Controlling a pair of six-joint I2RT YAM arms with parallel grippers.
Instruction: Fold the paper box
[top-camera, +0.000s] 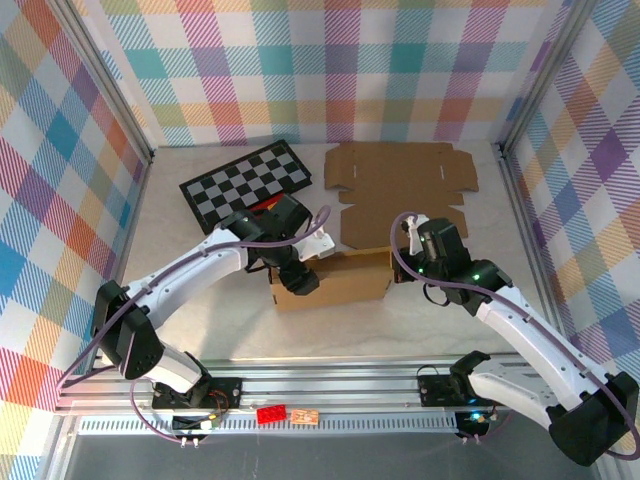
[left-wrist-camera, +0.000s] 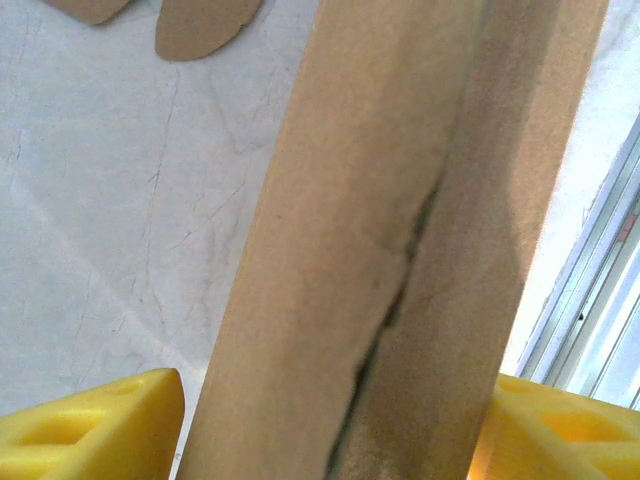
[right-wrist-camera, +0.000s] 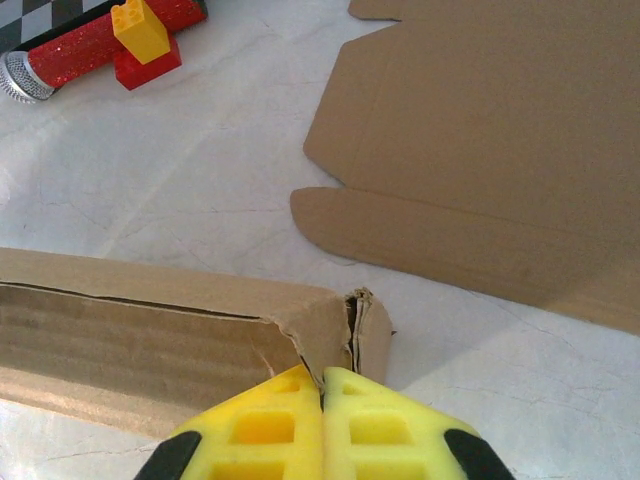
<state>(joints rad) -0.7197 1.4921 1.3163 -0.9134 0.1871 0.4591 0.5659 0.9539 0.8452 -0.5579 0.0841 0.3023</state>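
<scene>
The paper box (top-camera: 340, 282) is a brown cardboard box folded into a long low shape in the middle of the table. My left gripper (top-camera: 298, 278) is at its left end. In the left wrist view the box wall (left-wrist-camera: 380, 200) stands between the yellow fingers (left-wrist-camera: 90, 430), and my left gripper (left-wrist-camera: 335, 430) is open with a thin gap on the left side. My right gripper (top-camera: 405, 245) is at the box's right end. It is shut (right-wrist-camera: 322, 372), with its tips against the torn corner of the box (right-wrist-camera: 150, 310).
A flat, unfolded cardboard sheet (top-camera: 400, 180) (right-wrist-camera: 500, 130) lies behind the box. A checkerboard (top-camera: 245, 182) lies at the back left, with a red glitter cylinder (right-wrist-camera: 70, 55) and a red-and-yellow brick (right-wrist-camera: 140, 45) beside it. An aluminium rail (top-camera: 330, 385) runs along the near edge.
</scene>
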